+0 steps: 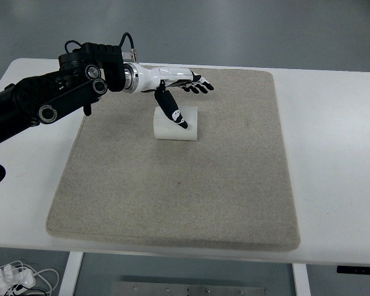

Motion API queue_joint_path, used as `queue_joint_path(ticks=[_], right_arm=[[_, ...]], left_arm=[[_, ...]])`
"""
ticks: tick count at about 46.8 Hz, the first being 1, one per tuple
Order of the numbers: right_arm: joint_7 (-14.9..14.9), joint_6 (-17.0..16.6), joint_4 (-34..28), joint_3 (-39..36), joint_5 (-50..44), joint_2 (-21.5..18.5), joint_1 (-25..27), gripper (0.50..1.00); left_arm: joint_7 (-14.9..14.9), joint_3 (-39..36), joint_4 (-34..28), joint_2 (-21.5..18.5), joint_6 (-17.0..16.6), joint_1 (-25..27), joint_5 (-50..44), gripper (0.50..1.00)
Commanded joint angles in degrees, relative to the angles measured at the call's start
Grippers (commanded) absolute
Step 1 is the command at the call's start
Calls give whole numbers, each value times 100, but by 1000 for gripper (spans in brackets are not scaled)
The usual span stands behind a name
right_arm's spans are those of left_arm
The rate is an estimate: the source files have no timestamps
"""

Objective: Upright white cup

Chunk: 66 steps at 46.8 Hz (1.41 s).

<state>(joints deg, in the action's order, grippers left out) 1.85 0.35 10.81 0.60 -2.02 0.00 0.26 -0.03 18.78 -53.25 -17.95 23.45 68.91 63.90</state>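
The white cup (176, 123) lies on its side on the beige mat (172, 185), a short, ribbed, matte white cylinder. The left hand (180, 89) hangs just above it, fingers stretched flat and spread beyond the cup's far side, holding nothing. Its thumb (172, 112) points down across the cup's upper face; whether it touches cannot be told.
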Motion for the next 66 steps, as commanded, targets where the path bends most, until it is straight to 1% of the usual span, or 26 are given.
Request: queue_joint_path(ticks=[1,8,17,26,32,35,48,57,59,61,66], right_arm=[[0,0,0,1,0,0,0,952],[0,0,0,1,0,0,0,952],[0,0,0,1,0,0,0,952],[0,0,0,1,0,0,0,952],[0,0,0,1,0,0,0,952],[0,0,0,1,0,0,0,952],[0,0,0,1,0,0,0,952],[0,0,0,1,0,0,0,952],[0,0,0,1,0,0,0,952],[0,0,0,1,0,0,0,952],[0,0,0,1,0,0,0,952]], left_arm=[[-14,-14,-159,-129,63,-9,-1,977],[-14,-23,-185,-217,142,-35,-1,977],[-14,-164,-115,-200,107,-97,8,977],[-14,-225,78,-103,72,-97,17,977],[-23,-225,149,46,63,-123,34,975],[-23,-225,192,72,19,-123,78,975],[-23,-225,430,204,19,-141,158,973],[-23,-225,474,266,19,-141,254,956],[-23,-234,483,266,19,-149,280,943],[-23,-234,483,275,19,-150,307,943],[-23,-234,544,363,19,-176,360,924]])
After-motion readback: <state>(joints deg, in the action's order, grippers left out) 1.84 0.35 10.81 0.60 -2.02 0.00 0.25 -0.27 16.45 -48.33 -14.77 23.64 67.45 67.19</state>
